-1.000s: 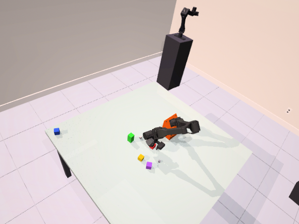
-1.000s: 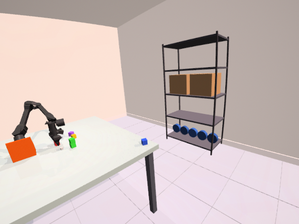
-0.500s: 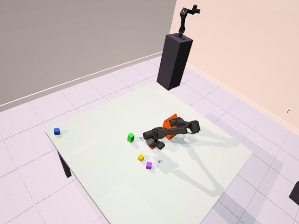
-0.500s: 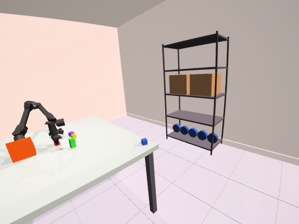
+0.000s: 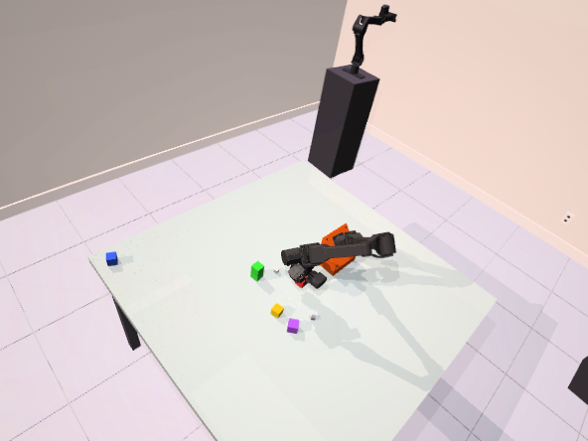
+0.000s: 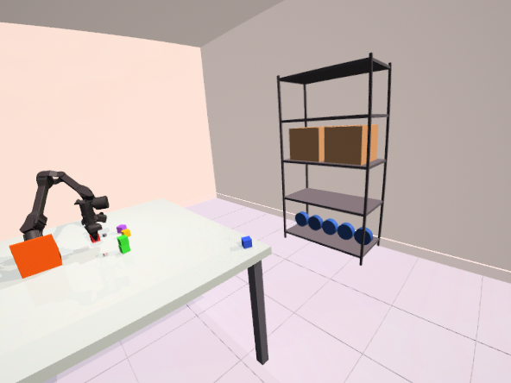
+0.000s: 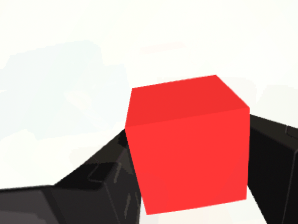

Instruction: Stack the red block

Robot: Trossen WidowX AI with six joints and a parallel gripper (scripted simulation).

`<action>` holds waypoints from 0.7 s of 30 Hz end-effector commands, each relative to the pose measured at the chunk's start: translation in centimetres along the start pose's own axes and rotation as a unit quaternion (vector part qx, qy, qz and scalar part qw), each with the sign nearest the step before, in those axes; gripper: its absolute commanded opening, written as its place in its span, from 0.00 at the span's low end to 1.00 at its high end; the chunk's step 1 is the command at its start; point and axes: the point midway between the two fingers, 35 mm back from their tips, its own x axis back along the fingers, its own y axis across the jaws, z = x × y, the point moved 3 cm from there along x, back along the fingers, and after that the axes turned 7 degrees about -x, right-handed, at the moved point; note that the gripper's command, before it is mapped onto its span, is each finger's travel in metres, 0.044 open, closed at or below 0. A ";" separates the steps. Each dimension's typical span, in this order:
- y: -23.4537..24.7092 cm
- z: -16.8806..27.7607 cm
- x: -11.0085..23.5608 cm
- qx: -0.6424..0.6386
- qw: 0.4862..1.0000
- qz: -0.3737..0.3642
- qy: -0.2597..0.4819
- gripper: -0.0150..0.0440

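Four small cubes sit on the pale tabletop point(image 5: 209, 377): one green tower point(image 5: 257, 270), one yellow cube point(image 5: 277, 310), one purple cube point(image 5: 293, 326) and one blue cube point(image 5: 111, 258). The red block is a bright, plain cube with sharp edges. It hangs low over the tabletop, at about three o'clock from the green tower and a little apart from it. The black tool point(image 5: 307, 281) is half closed and pinches the red block, one finger point(image 7: 100, 175) on each side.
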 end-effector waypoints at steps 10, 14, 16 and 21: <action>0.0 -0.1 6.1 0.004 1.000 0.004 -0.002 0.25; 0.0 0.0 7.8 0.004 1.000 0.004 -0.002 0.25; 0.0 0.0 7.8 0.004 1.000 0.004 -0.002 0.25; -0.1 -0.2 7.9 0.004 1.000 0.004 -0.002 0.25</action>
